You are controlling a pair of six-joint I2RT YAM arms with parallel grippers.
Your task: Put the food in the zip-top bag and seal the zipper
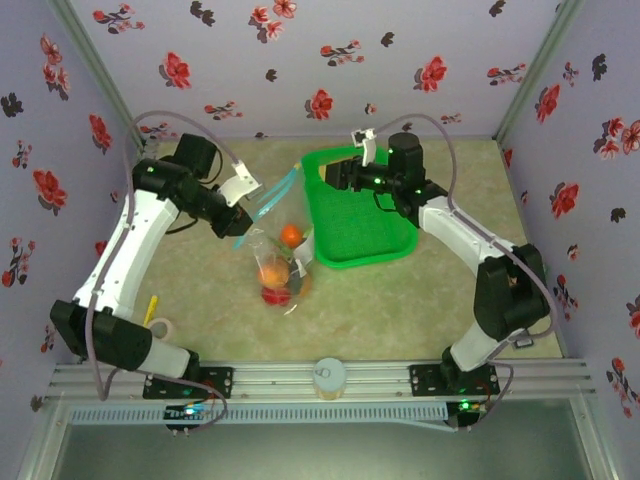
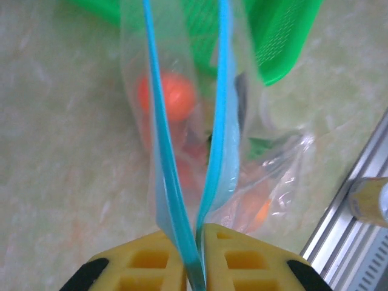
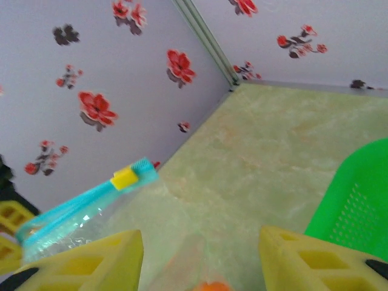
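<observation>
The clear zip-top bag point(image 1: 278, 262) hangs left of the green basket, with its light-blue zipper point(image 1: 284, 184) slanting up toward the back. Inside lies food: an orange point(image 1: 291, 234), a second orange lump point(image 1: 271, 272) and a red tomato point(image 1: 273, 295). My left gripper point(image 1: 240, 207) is shut on the zipper's near end. In the left wrist view both blue strips point(image 2: 213, 151) meet between its yellow fingers point(image 2: 242, 260) and spread apart farther out, with the orange point(image 2: 171, 97) below. My right gripper point(image 3: 200, 267) is open and holds nothing. It hovers by the basket's left rim, facing the zipper's yellow slider point(image 3: 126, 178).
The green basket point(image 1: 375, 235) stands at centre right against the bag. A tape roll point(image 1: 160, 328) and a yellow stick point(image 1: 152, 306) lie near the left arm's base. A white cylinder point(image 1: 329, 376) sits on the front rail. Flowered walls close three sides.
</observation>
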